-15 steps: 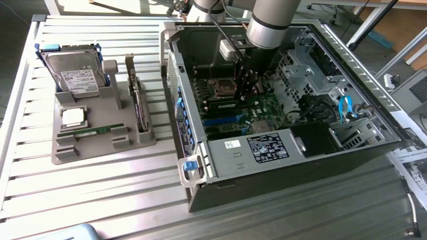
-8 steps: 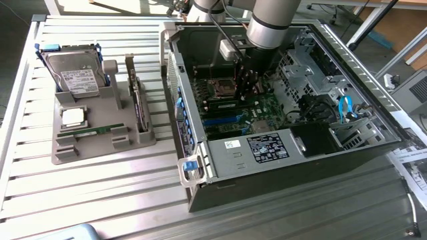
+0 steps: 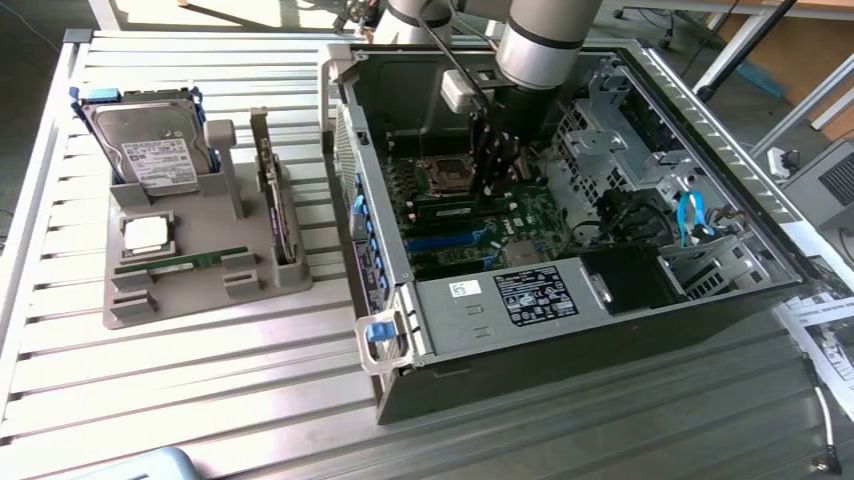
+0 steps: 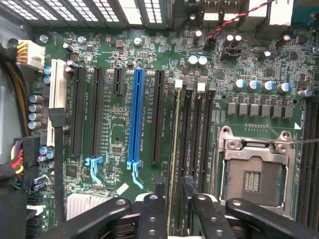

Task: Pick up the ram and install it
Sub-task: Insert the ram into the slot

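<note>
A long green ram lies flat at the front of the grey holder, on the exterior view's left. My gripper is far from it, lowered inside the open computer case over the motherboard's memory slots. In the wrist view the gripper stands open. Its dark fingertips sit on either side of a thin yellow-green board edge that stands in the first memory slot. There is a gap between that edge and each finger. Nothing is held.
The holder also carries a hard drive, a square silver CPU and an upright expansion card. On the motherboard are the empty CPU socket, a blue slot and black slots. Cables and drive bays crowd the case's far side.
</note>
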